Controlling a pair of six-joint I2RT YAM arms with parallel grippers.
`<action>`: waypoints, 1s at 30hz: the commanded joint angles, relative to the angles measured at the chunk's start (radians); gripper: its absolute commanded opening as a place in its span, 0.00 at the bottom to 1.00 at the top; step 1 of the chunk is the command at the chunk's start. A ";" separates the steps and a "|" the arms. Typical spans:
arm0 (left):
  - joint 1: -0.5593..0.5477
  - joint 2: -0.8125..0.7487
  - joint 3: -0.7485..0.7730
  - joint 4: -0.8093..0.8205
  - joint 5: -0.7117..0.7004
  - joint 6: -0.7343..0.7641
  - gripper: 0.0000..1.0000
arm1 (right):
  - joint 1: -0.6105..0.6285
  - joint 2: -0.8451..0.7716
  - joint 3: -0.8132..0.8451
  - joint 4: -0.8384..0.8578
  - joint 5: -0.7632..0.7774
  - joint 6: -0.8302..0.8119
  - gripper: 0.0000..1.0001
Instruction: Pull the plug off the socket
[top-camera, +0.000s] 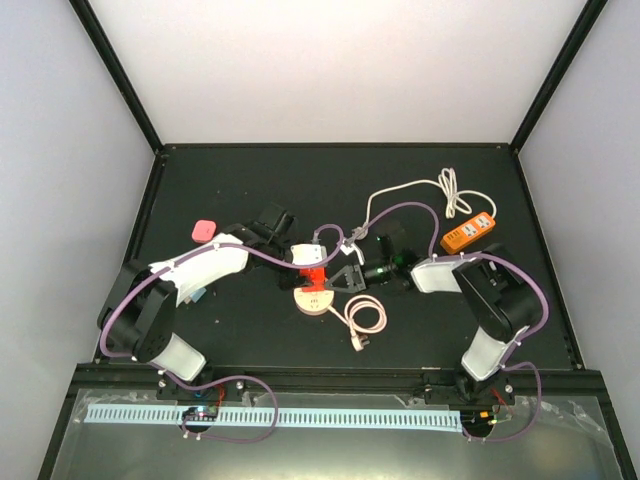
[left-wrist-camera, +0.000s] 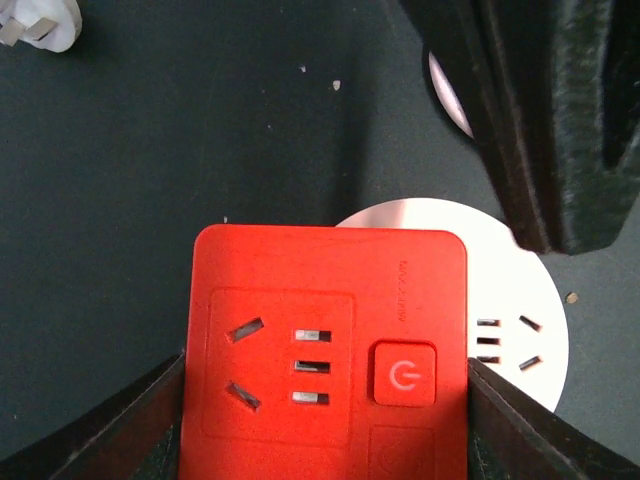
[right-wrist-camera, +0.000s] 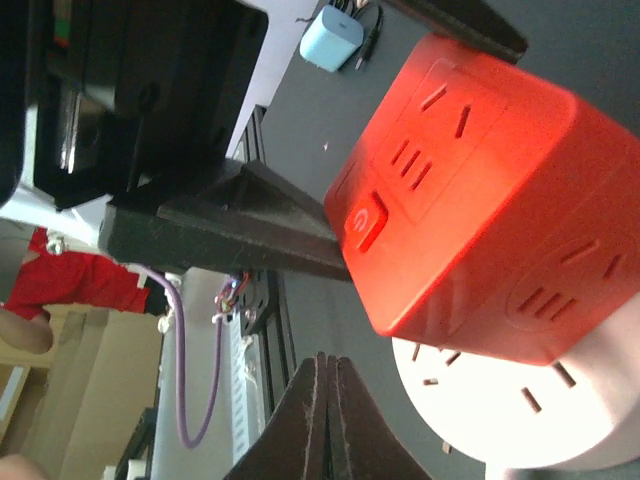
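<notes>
Left gripper (left-wrist-camera: 325, 425) clamps red socket (left-wrist-camera: 330, 290), lower edge cropped.

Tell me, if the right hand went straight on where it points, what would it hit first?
Probably the red socket cube, at its edge beside the left hand's finger; depth is unclear, so that finger might come first.

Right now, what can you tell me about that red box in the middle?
The red socket cube looks like glossy plastic with rounded corners. One face carries slotted outlets and a square power button; another face shows more slots. Nothing is plugged into those faces. It stands on a white round socket, and the left tool grips it on two opposite sides.
</notes>
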 joint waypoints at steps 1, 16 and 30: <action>-0.010 -0.009 0.002 0.016 0.027 -0.027 0.63 | 0.017 0.020 -0.013 0.084 0.057 0.077 0.01; -0.024 -0.048 -0.056 0.054 0.030 -0.042 0.50 | 0.103 0.077 0.002 -0.022 0.194 0.073 0.01; -0.032 -0.074 -0.040 0.023 0.076 -0.040 0.28 | 0.104 0.169 0.064 -0.119 0.212 0.055 0.01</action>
